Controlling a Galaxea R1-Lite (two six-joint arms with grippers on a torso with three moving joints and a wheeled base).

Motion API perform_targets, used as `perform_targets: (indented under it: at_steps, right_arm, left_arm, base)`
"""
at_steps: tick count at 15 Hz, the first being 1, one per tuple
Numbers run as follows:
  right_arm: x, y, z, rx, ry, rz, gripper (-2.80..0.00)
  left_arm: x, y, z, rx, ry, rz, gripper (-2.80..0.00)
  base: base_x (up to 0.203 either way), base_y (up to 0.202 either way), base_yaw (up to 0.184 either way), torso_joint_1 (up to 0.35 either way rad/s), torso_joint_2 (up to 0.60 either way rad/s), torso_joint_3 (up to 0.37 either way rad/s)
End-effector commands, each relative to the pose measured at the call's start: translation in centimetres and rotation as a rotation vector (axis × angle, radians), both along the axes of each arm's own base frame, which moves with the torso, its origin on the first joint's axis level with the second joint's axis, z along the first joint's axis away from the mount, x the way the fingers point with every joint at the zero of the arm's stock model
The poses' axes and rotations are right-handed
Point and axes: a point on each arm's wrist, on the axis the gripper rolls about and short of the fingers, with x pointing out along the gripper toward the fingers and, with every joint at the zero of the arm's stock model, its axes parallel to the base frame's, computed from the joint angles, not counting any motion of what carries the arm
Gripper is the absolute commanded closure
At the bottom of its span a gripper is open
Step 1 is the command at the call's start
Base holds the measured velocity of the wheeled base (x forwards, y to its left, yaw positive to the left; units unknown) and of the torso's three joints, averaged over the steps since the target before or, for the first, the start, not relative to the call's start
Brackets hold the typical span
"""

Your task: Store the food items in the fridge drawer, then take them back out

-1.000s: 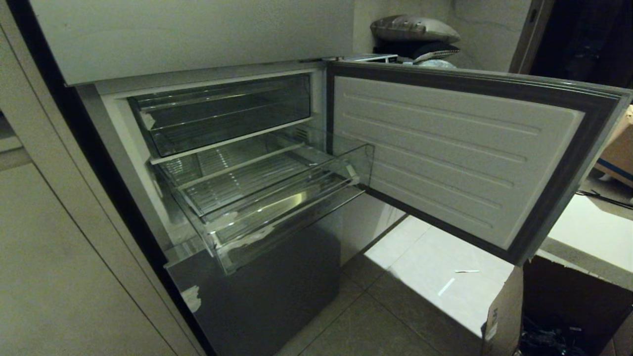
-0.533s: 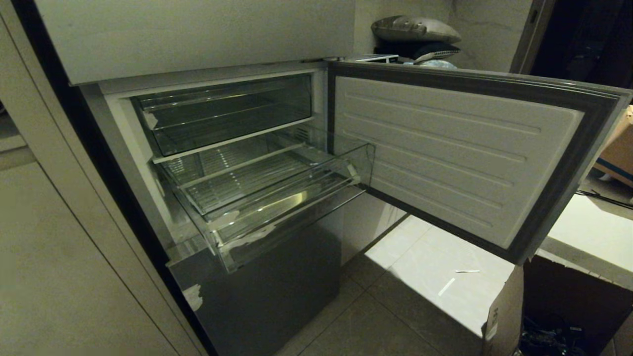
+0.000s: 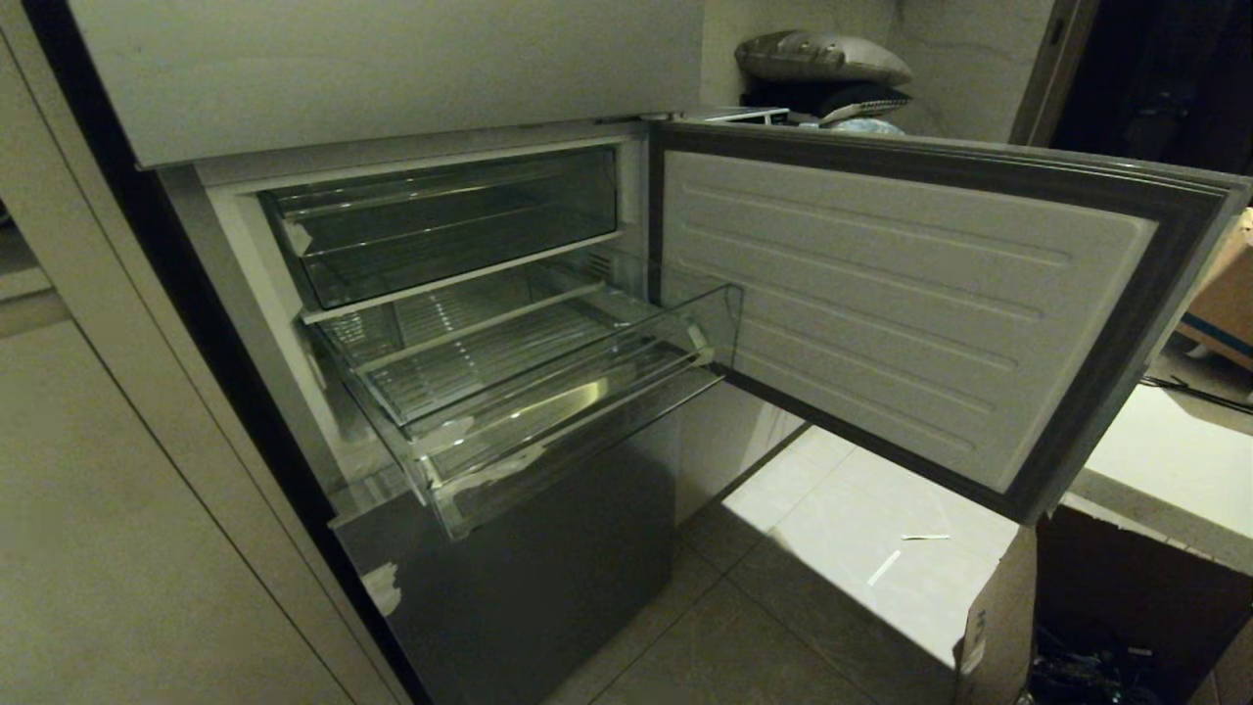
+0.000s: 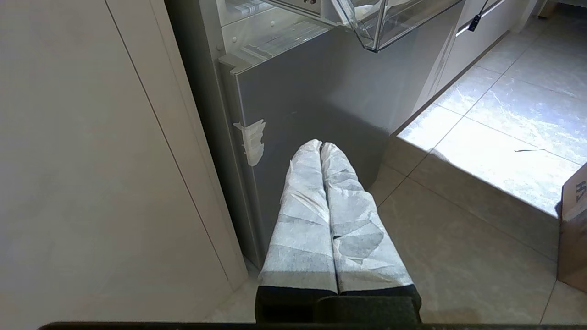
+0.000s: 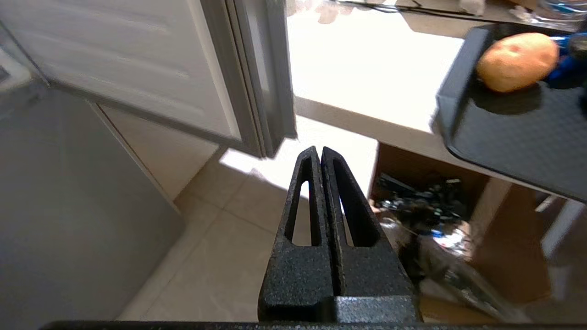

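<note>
No readable writing is showing; only part of black letters is appearing on a cardboard box (image 4: 573,233) beside the left gripper (image 4: 321,145). That gripper, wrapped in crinkled white paper, is hanging pressed together over the grey tiled floor (image 4: 458,256), with the fridge drawer (image 3: 548,392) pulled out above and ahead of it, clear ribbed plastic, nothing inside. The right gripper (image 5: 319,150), black and textured, is also pressed together, holding nothing; beyond it a potato (image 5: 517,61) is lying on a dark tray (image 5: 504,137) on the pale desk (image 5: 367,68)

A potato (image 5: 517,61) lies on a black tray (image 5: 504,137) resting on the pale counter (image 5: 367,82).
</note>
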Motion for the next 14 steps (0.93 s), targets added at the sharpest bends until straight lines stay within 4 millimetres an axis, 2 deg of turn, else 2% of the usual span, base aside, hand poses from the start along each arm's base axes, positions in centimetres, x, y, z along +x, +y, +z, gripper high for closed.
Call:
perform_targets:
  at_steps: [1,3,5,7,10,14]
  right_arm:
    - [1.9,0.0,-0.7,0.022,0.063,-0.006,0.00]
    - [2.3,0.0,-1.3,0.055,0.084,-0.013,0.00]
    - [1.8,0.0,-1.7,0.068,0.075,-0.019,0.00]
    - [1.6,-0.7,-1.7,0.078,0.070,-0.095,0.00]
    - [1.5,-3.3,-1.2,0.114,0.059,-0.306,0.00]
    - [0.2,-7.6,0.1,0.126,-0.019,-0.591,0.00]
  left_arm:
    - [0.0,0.0,0.0,0.000,0.001,0.000,0.00]
    - [0.0,0.0,0.0,0.000,0.001,0.000,0.00]
    - [0.0,0.0,0.0,0.002,0.001,0.000,0.00]
    - [0.0,0.0,0.0,0.000,0.001,0.000,0.00]
    - [0.0,0.0,0.0,0.000,0.001,0.001,0.00]
    - [0.0,0.0,0.0,0.000,0.001,0.001,0.00]
  base:
    - [0.000,0.000,0.000,0.000,0.00,0.000]
    - [0.000,0.000,0.000,0.000,0.00,0.000]
    - [0.000,0.000,0.000,0.000,0.00,0.000]
    - [0.000,0.000,0.000,0.000,0.00,0.000]
    - [0.000,0.000,0.000,0.000,0.00,0.000]
    - [0.000,0.000,0.000,0.000,0.00,0.000]
